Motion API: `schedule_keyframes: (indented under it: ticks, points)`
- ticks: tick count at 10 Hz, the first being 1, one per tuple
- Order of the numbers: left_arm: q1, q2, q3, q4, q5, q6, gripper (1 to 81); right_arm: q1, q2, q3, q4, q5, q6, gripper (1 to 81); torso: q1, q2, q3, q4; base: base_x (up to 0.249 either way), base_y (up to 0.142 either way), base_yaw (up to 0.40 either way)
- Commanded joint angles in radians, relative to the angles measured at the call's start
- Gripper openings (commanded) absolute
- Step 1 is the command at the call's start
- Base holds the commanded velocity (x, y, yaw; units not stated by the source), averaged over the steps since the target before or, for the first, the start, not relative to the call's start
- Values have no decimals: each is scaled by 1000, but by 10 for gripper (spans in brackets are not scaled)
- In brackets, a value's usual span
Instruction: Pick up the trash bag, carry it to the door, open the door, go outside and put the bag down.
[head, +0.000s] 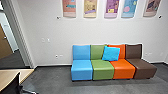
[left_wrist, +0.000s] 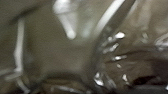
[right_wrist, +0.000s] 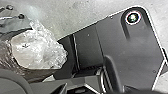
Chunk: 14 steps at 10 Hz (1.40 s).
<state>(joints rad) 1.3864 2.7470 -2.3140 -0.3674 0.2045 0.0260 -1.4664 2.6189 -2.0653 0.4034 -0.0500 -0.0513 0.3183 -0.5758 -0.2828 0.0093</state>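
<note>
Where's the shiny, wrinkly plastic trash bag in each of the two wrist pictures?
Left wrist view: the shiny, see-through plastic trash bag is seen close up and blurry, with brownish folds and pale streaks.
Right wrist view: it is next to the robot's wide dark plate, with a whitish, crumpled clear-plastic bunch showing.
Shared landmark: pale shine on wrinkled, brownish plastic. I can't tell if it's the same fold.
</note>
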Motion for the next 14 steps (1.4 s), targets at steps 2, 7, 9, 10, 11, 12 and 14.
schedule_keyframes:
  ticks: [2,7,9,10,11,12,14]
  points:
    - [-45,50,-83,21,67,12,10,50,25,-39,-31,-82,-2,811,-84,130,6,0,0,0,0]
    - [-28,106,-189,33,49,12,10,45,71,-90,-34,-87,-7,811,-203,314,8,0,0,0,0]
    - [-28,108,-189,39,47,12,10,45,72,-91,-34,-86,-7,811,-249,386,93,0,0,0,0]
    - [-28,106,-189,38,47,12,10,45,74,-93,-32,-87,-7,811,-269,418,113,0,0,0,0]
    - [-28,106,-189,39,47,12,10,47,75,-93,-32,-85,-7,811,-286,444,136,0,0,0,0]
    - [-28,108,-189,39,49,12,10,48,75,-93,-32,-87,-7,811,-245,380,151,0,0,0,0]
    - [-28,111,-191,41,47,12,10,48,88,-106,-32,-87,-7,811,-275,421,111,0,0,0,0]
